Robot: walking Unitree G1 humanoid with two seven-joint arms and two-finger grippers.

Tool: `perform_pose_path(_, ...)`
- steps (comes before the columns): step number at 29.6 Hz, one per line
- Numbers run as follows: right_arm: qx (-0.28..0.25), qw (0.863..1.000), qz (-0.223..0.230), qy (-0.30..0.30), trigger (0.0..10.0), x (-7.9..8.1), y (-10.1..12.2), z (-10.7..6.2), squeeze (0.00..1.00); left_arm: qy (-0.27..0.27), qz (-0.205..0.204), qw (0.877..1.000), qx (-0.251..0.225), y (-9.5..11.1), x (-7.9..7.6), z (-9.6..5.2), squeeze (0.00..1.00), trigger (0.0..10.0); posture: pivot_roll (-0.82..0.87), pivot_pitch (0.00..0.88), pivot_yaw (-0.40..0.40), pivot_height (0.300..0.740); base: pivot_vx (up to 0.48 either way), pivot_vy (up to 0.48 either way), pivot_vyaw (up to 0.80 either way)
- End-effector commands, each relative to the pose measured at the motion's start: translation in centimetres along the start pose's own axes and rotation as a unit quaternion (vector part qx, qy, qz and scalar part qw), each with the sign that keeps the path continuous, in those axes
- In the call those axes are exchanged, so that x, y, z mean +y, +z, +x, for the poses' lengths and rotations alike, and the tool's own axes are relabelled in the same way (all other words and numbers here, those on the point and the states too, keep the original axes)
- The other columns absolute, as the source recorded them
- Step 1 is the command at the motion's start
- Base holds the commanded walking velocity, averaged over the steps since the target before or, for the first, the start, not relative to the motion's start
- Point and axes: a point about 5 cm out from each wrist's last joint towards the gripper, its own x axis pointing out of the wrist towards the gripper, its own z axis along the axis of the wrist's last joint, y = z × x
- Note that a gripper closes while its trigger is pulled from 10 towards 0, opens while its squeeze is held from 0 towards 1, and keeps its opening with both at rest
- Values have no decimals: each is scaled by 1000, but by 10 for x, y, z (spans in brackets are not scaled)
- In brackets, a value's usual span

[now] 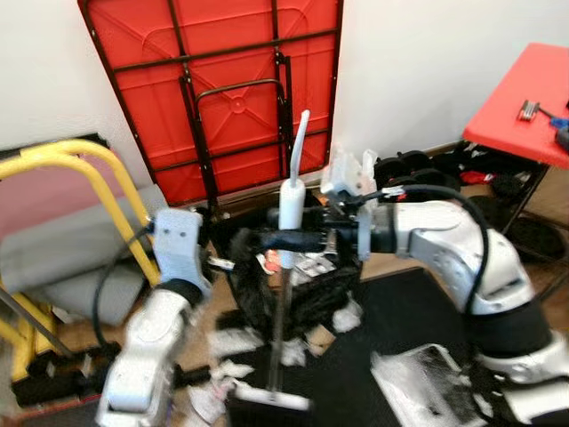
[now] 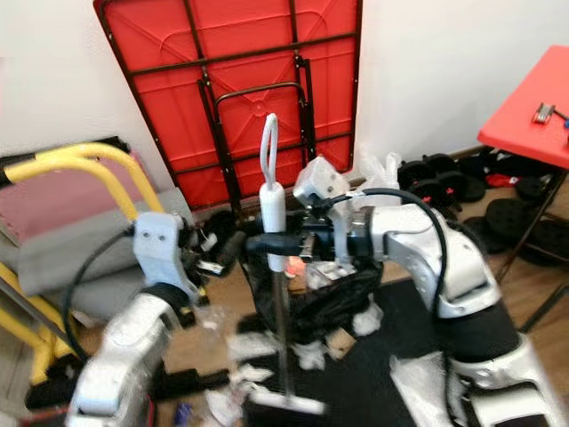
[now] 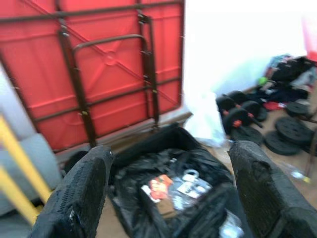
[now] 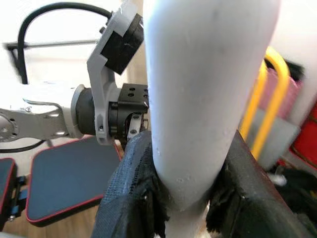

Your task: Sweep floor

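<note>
Right gripper clamped on white-handled upright broom, left gripper fingers spread apart, open black rubbish bag beyond them

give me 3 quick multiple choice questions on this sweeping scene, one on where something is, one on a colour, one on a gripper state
1. Where does the folded table stand?
A. leaning on the wall behind the black trash bag
B. flat on the floor
C. on the yellow frame

2. What colour is the grip of the broom handle?
A. red
B. white
C. green

3. What is the right gripper doing?
A. hanging open and idle
B. shut on the broom handle
C. pinching paper scraps

Answers:
1 A, both eye views show its red underside upright against the wall past the bag.
2 B, the grip is white above a thin dark pole.
3 B, the right wrist view shows the jaws clamped on the white grip, while the left gripper has its jaws wide apart.
</note>
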Motion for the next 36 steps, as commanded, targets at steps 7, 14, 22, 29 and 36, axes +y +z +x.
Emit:
perform_pose_path(7, -13, 999, -24, 24, 10000, 7, 4, 3, 0, 11, 3, 1000, 11, -7, 4, -4, 0, 10000, -134, 0, 21, 740, 0, 0, 800)
perform_pose_path(14, -8, 999, -25, 44, 10000, 10, 4, 2, 0, 11, -3, 1000, 7, -8, 3, -3, 0, 10000, -132, 0, 11, 740, 0, 0, 800)
perform_pose_path(22, -1, 997, -30, 67, 10000, 12, 2, -1, 0, -6, -15, 1000, 7, -8, -2, -4, 0, 10000, -133, 0, 7, 740, 0, -65, 469)
perform_pose_path(29, 1, 998, -23, 61, 10000, 13, -1, 0, 0, -17, -22, 1000, 10, -9, -6, -5, 0, 10000, -135, 0, 10, 740, 0, -452, 0)
perform_pose_path(36, -13, 998, -19, 51, 10000, 10, 2, 2, 0, -18, -23, 1000, 11, -9, -5, -6, 0, 10000, -132, 0, 12, 740, 0, -451, 0)
